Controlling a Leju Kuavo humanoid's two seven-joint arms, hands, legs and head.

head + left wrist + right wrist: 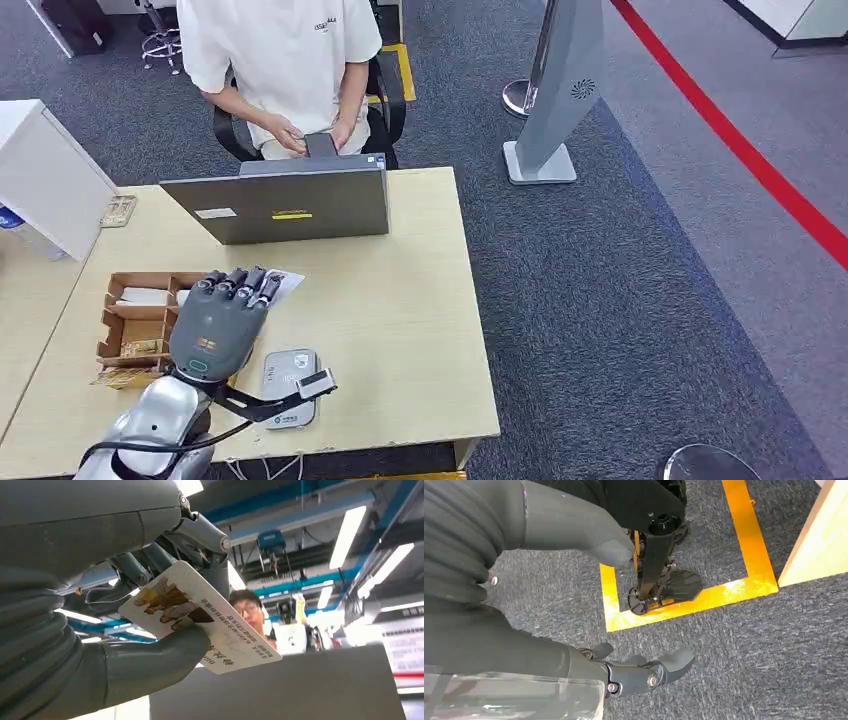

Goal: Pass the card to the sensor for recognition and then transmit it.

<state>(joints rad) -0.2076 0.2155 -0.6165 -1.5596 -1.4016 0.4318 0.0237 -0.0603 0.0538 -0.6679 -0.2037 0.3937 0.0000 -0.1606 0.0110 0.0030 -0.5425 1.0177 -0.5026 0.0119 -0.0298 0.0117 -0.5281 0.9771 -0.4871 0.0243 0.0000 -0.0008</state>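
Note:
My left hand (218, 322) hovers palm down over the wooden table (400, 330), between the cardboard organiser and the grey flat sensor (285, 372) near the front edge. It pinches a white card (200, 617) with a brown picture and printed text between its thumb and fingers (137, 570). A white corner of the card (287, 284) pokes out past the fingertips toward the laptop (280, 205). A person in a white shirt (285, 50) sits behind the laptop. My right hand (524, 650) hangs beside the table over the carpet, fingers apart and holding nothing.
A cardboard organiser (135, 320) with small items lies at the left of the table. A white cabinet (45, 180) stands further left. A grey pillar stand (560, 100) is on the carpet to the right. Yellow floor tape (689, 605) runs near the table side (819, 540).

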